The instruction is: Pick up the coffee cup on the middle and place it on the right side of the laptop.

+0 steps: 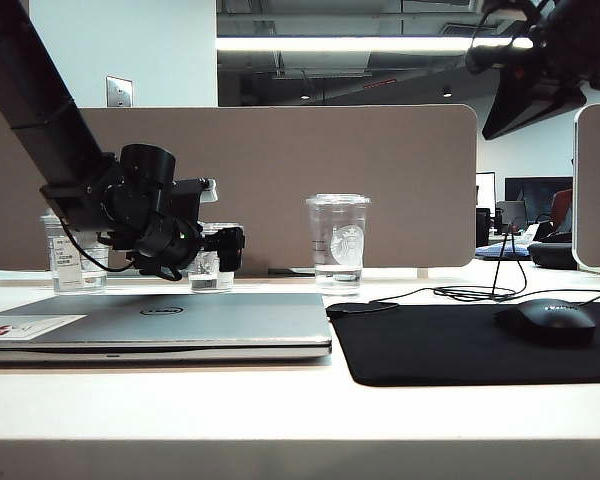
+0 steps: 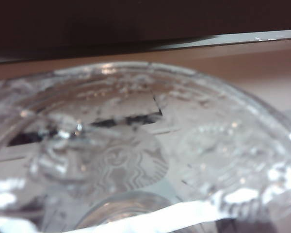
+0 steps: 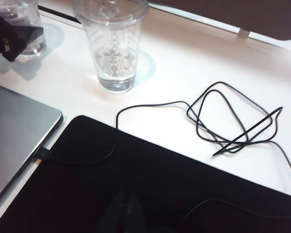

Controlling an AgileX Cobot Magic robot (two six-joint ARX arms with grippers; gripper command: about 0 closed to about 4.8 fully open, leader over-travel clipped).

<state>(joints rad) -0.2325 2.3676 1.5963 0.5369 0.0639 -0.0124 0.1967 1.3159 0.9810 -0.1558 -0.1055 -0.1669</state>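
A robot's left gripper point(image 1: 223, 250) reaches over the closed laptop point(image 1: 160, 322) toward the coffee cup point(image 1: 212, 268), which stands on the white surface point(image 1: 280, 400) just behind the laptop's rear edge, between a near-identical stickered cup point(image 1: 72, 255) behind the laptop's far left corner and a taller cup point(image 1: 337, 243) beyond the laptop's right rear corner. The left gripper's jaws stand wide apart and appear to sit about the cup's upper wall; whether they touch it cannot be told. The right gripper point(image 3: 126, 213), held high above the black mouse mat point(image 1: 480, 345) to the right of the laptop, shows only as a dark tip at the edge of its own wrist view, and it is shut on nothing.

To do this step well, the left gripper should probably settle squarely on either side of the cup below the lid rim before closing, and close gently, since thin clear plastic is likely to flex and slip. A straight lift would help clear the laptop's edge.

The cup is short, wide and clear, capped with a clear lid. Seen close in the left wrist view, the cup point(image 2: 136, 160) fills the picture, its faint round white logo legible on the wall and a strip of white sticker edge catching the light.
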